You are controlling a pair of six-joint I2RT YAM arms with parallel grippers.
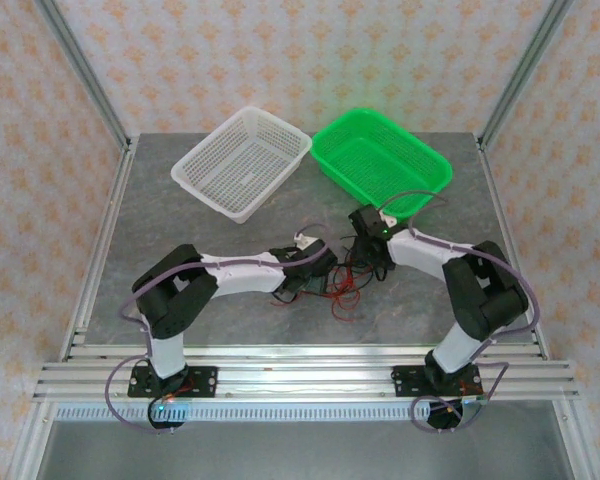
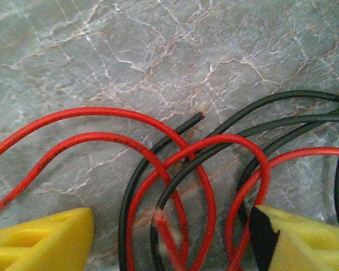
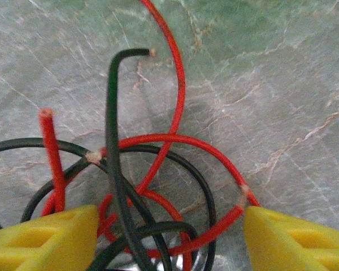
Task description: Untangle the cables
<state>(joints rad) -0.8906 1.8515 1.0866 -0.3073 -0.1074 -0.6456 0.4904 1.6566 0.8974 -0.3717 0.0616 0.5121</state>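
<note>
On the grey table (image 1: 180, 300), well in front of the white basket (image 1: 242, 162) and the green basket (image 1: 380, 160), the cables (image 1: 348, 280) lie in one knot of red and black loops between our two arms. Both grippers hang low over that knot from opposite sides.

The left gripper (image 2: 169, 240) stands wide. Its yellow fingers (image 2: 42, 237) straddle several crossed loops and pinch none. The right gripper (image 3: 169, 237) is wide too, with black and red strands running between its fingers (image 3: 45, 240). One red wire (image 3: 214, 228) touches the inner edge of the right-hand finger, yet nothing is clamped.

We judge the step in hand to be picking one strand each before pulling apart. To do it well, we would close on a single wire rather than a bundle, best near a free end. That could be the black end (image 2: 195, 119) under the left gripper, or the upright black wire (image 3: 110, 113) or the red stub (image 3: 51, 147) under the right one. Then we would draw apart slowly and low, so that loops slide instead of tightening.

From above, the knot is too small and too covered by the grippers for us to count wires. Up close, the loops run off the edges, so we cannot trace which end belongs to which wire.
</note>
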